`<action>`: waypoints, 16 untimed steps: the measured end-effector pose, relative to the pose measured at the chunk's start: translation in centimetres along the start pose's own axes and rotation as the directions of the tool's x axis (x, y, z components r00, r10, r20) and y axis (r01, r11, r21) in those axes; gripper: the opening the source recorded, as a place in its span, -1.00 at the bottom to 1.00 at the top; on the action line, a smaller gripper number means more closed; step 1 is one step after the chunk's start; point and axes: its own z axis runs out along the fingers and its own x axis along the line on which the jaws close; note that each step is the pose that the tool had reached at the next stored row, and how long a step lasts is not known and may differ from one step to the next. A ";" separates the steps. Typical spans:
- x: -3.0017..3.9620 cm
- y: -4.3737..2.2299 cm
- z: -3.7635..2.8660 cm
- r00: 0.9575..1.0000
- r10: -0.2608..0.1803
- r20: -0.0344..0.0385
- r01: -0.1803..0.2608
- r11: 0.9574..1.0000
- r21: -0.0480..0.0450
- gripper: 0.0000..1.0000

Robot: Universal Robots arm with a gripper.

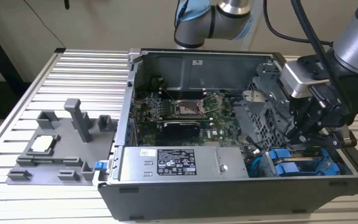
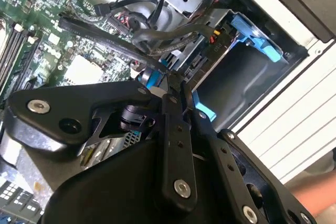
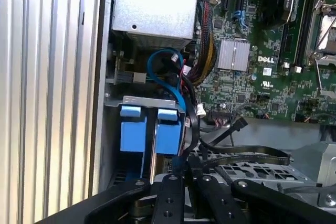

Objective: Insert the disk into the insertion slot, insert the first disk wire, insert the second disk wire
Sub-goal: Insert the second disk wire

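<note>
Open desktop computer case (image 1: 229, 205) on a ribbed aluminium table (image 1: 79, 70). Inside, a green motherboard (image 1: 166, 109) with an empty CPU socket (image 1: 187, 108); at six o'clock from the socket, a grey labelled power-supply box (image 1: 179, 163). At nine o'clock from the case, a grey moulded fixture (image 1: 61, 154) holds a processor chip (image 1: 44, 143).

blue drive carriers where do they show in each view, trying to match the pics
Exterior view: the blue drive carriers sit in the case corner at the exterior view's lower right, beside the labelled grey box.
First wrist view: side by side, between the case wall and the black cables.
Second wrist view: blue end handle by the case's outer wall.
Shared landmark: the green motherboard.
</note>
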 end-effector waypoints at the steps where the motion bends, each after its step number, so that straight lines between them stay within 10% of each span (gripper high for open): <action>1: 0.03 -0.23 0.03 1.000 0.000 -0.002 0.000 1.000 -0.004 -0.69; 8: 0.19 -1.29 0.19 1.000 0.002 -0.024 -0.003 1.000 -0.025 -0.69; 16: 0.31 -1.65 0.86 0.999 0.026 -0.032 -0.027 0.999 -0.025 -0.69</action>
